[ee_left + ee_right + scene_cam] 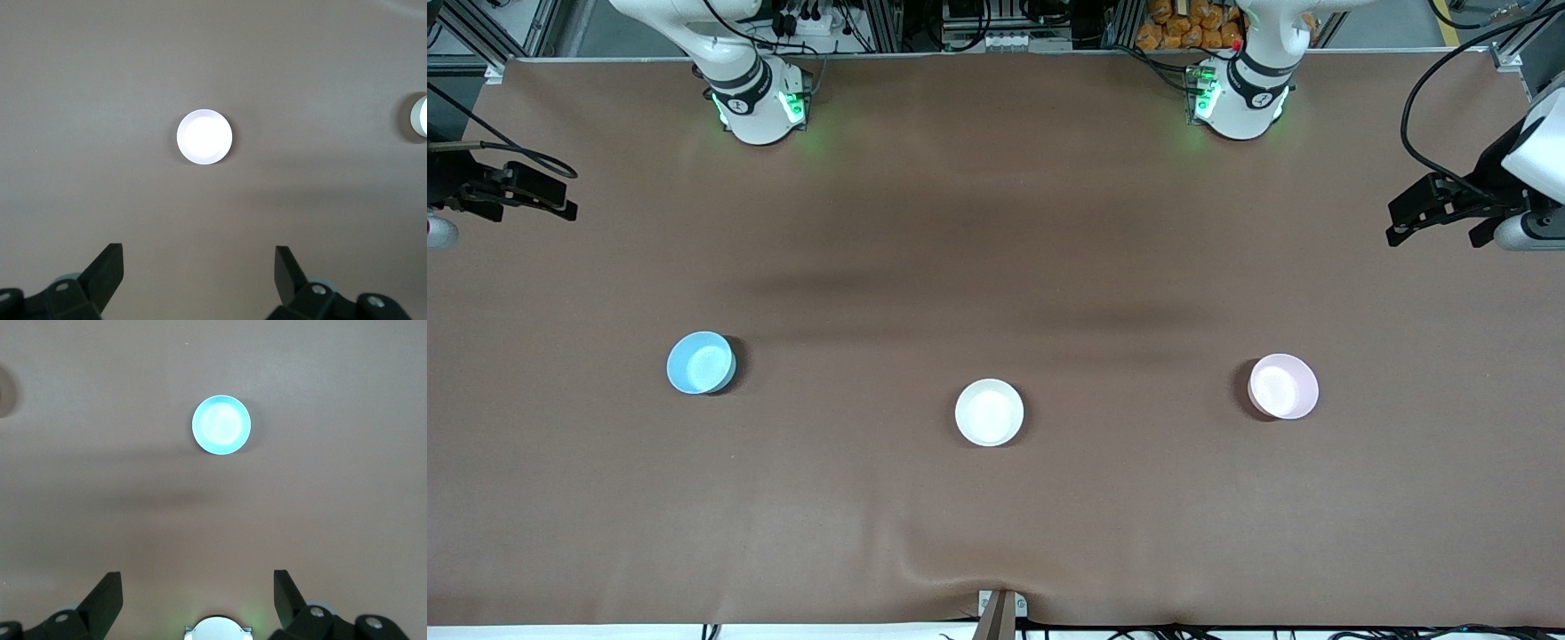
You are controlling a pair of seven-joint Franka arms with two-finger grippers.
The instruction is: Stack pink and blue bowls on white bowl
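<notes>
The right gripper (511, 191) hangs high over the right arm's end of the brown table (996, 222), its black fingers (107, 597) spread wide apart with nothing between them; this arm waits. Below it on the cloth sits the small round light sky-blue plastic bowl (701, 363), upright and empty — the right wrist view looks straight down on it (221, 425).

Toward the middle of the table stands the small round glossy white plastic bowl (989, 412), also upright and empty, a little nearer to the front camera than the blue one and well apart from it.

Toward the left arm's end sits the small round pale pink plastic bowl (1283, 386), upright, well apart from the white bowl; the left wrist view looks down on it (205, 137). All three bowls lie singly, none stacked.

The left gripper (1440, 213) hangs over the left arm's end of the table, fingers (290, 273) released and wide — holding nothing.
</notes>
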